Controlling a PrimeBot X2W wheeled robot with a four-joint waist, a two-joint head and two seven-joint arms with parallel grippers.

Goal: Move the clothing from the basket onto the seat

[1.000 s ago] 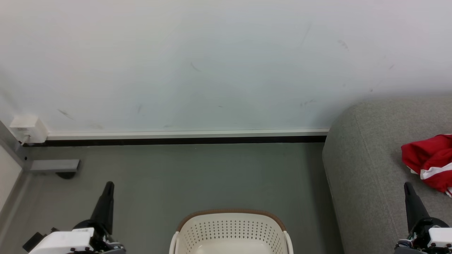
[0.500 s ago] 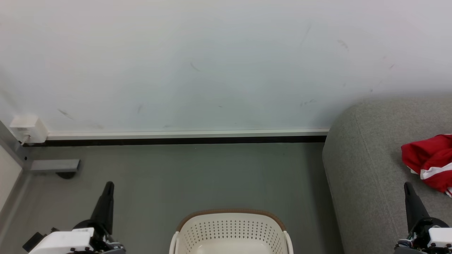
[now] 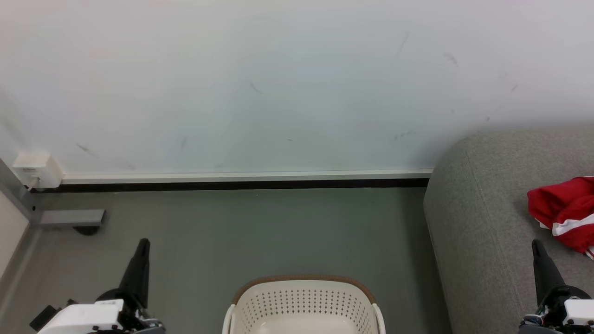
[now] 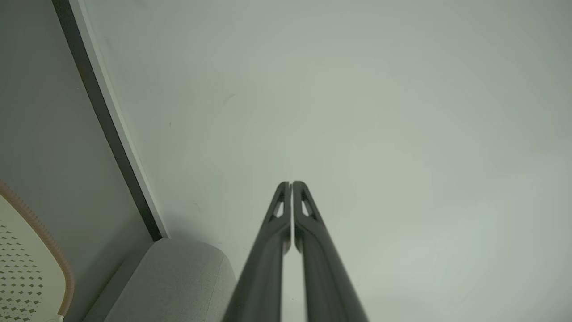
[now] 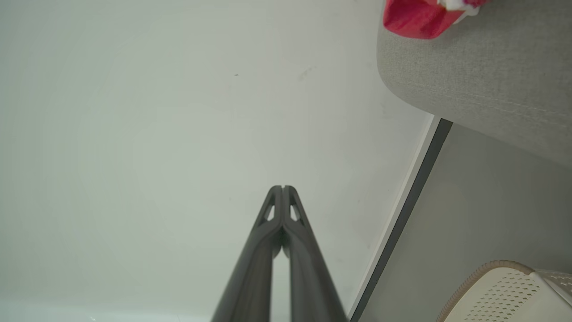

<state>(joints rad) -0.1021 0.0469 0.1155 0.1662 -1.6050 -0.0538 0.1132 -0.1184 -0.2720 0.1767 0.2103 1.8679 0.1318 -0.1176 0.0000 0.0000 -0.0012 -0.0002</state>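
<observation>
Red garment on sofa seat, in from rounded end. Laundry basket: visible floor bare. Left gripper, right gripper closed, empty. Likely done; check basket's hidden half before stopping.

Head view: mounted high, facing forward and down at the wall, floor, basket and sofa; left wrist view faces the wall along the left claw; right wrist view likewise along the right claw; all three share wall, baseboard, basket, sofa.
</observation>
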